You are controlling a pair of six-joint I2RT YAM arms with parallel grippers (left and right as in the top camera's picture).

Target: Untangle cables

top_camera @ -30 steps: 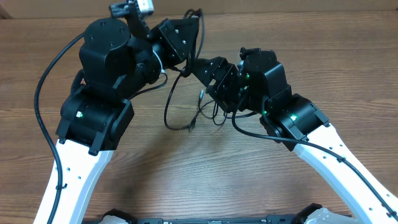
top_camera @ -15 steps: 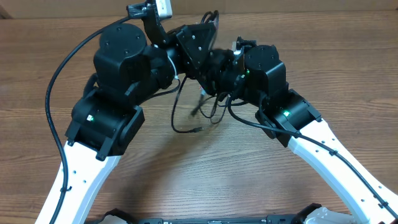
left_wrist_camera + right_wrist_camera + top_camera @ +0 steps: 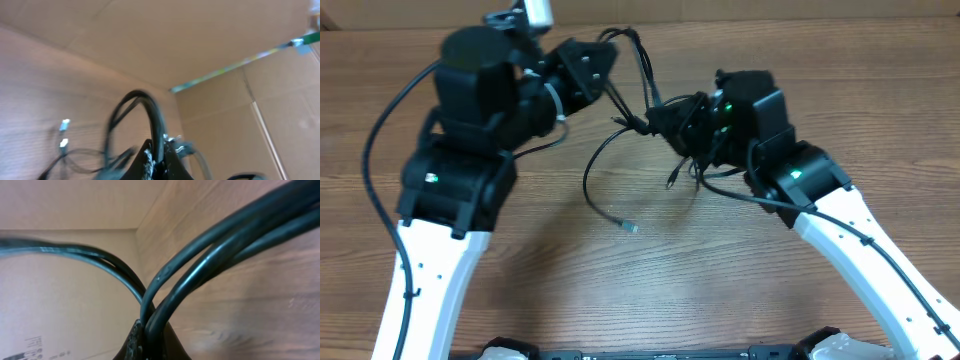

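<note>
Gripping the thin black flexible cables (image 3: 632,124) from both sides, the two arms held the bundle raised above the brown wooden table (image 3: 880,80). The left gripper (image 3: 613,45) had its jaws closed on a bunch of strands that arched up from its fingers (image 3: 146,162). The right gripper (image 3: 658,118) pinched several cords between its fingers (image 3: 131,345), jaws narrow around them. From the knot between the two grippers, one loose end drooped toward the tabletop, its small plug tip (image 3: 631,228) dangling above the wood.
</note>
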